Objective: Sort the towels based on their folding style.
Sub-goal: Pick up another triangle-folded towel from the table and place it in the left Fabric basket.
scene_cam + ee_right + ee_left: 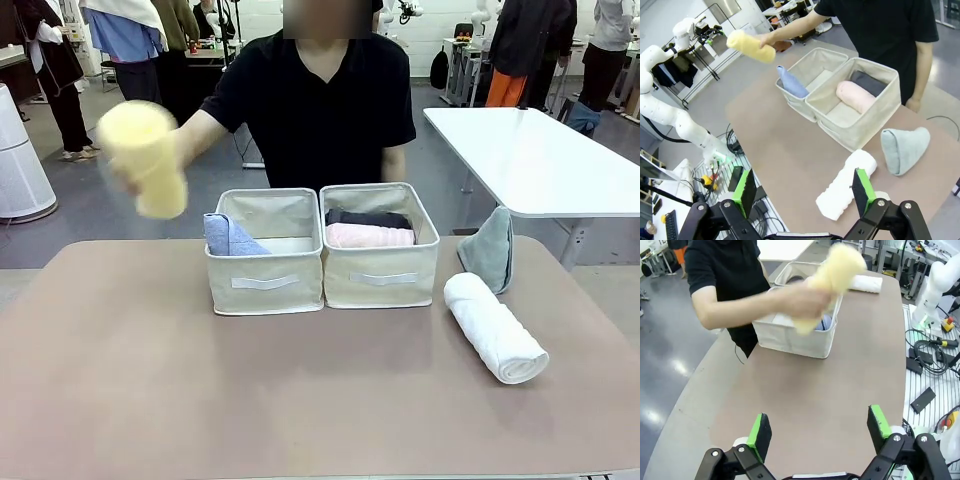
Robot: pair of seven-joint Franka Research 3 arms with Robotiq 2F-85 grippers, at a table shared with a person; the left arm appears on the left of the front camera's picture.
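Observation:
A person's hand holds the yellow rolled towel (147, 158) (832, 277) (750, 46) in the air, left of the two bins. The lavender-blue cone towel (229, 236) (791, 82) stands in the left bin (264, 283). The pale pink roll (369, 236) (855, 96) and the dark grey roll (367, 217) (868, 82) lie in the right bin (382, 277). On the table to the right lie the white roll (495, 327) (846, 184) and the grey-teal cone (489, 250) (903, 148). My left gripper (819, 427) and right gripper (805, 189) are open and hold nothing.
The brown table (150, 380) has free room in front of the bins and at the left. A white table (540, 160) stands behind at the right. Cables and boxes (927, 360) lie on the slatted metal bench top beside the table, and the other arm (670, 110) shows at the left.

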